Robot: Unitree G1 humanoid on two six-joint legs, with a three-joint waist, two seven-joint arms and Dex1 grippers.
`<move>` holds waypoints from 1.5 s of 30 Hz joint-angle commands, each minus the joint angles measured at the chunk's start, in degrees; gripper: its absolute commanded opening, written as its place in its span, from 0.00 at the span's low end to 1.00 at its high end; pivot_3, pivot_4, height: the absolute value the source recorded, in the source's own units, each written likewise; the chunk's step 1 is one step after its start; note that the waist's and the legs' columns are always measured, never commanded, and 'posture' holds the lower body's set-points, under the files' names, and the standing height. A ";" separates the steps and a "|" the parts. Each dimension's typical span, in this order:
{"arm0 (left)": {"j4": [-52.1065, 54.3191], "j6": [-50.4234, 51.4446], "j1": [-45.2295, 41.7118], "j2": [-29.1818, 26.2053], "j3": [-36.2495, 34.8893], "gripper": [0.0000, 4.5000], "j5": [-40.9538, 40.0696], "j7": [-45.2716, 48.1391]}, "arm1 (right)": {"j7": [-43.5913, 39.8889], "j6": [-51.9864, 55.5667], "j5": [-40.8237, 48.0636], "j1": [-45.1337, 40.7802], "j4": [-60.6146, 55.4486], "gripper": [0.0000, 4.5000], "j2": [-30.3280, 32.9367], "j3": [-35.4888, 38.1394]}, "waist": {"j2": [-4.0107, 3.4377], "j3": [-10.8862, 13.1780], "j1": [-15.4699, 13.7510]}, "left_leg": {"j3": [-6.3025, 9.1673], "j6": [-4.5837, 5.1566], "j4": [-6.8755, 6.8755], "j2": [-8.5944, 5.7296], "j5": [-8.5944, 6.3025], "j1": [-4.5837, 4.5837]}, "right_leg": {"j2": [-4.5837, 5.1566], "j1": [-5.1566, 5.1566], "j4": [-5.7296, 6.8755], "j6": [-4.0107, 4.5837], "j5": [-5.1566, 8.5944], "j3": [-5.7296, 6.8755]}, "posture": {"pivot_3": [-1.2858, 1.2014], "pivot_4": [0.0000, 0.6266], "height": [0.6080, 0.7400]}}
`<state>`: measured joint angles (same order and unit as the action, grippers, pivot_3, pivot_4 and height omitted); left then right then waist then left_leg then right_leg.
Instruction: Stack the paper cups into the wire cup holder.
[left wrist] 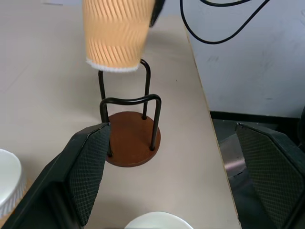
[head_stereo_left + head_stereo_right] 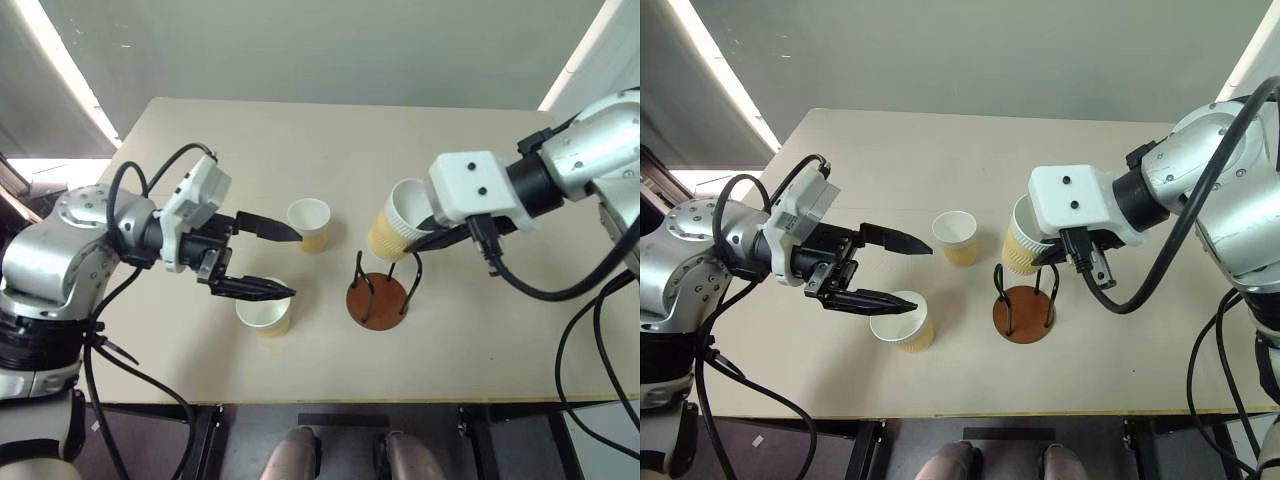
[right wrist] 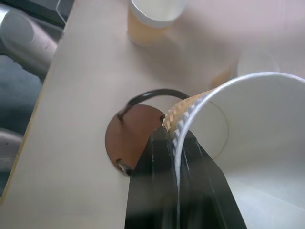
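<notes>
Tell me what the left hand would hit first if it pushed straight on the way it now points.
Probably the wire cup holder: the left wrist view looks between the open left hand's fingers straight at it, on bare table. The cup held by the right hand hangs above that line; depth is uncertain.

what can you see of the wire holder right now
The holder has a round reddish-brown disc base, wood by its look, with two thin black wire loops standing upright on it. It is empty and sits on the table near the front edge. The right pincer holds a cup just above it, not touching.
</notes>
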<state>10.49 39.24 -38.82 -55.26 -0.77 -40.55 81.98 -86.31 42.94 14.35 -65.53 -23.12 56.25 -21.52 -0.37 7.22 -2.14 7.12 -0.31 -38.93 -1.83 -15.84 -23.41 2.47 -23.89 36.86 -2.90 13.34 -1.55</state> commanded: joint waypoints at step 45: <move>8.84 -11.18 9.31 -15.68 -2.39 1.00 9.80 5.85 | 10.11 9.29 18.27 11.26 7.00 0.92 -6.06 24.56 | 0.00 0.00 0.05 | -0.01 -0.03 0.08 0.00 0.01 0.02 | -0.03 -0.04 -0.09 0.04 0.02 -0.03 | 0.52 0.24 1.00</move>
<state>17.15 27.90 -29.60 -69.58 -1.36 -30.58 86.86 -75.94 52.66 30.19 -54.03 -14.26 49.19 -0.38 -0.37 7.22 -2.09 7.11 -0.34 -38.85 -1.83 -15.83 -23.40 2.44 -23.93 36.76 -2.86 13.36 -1.59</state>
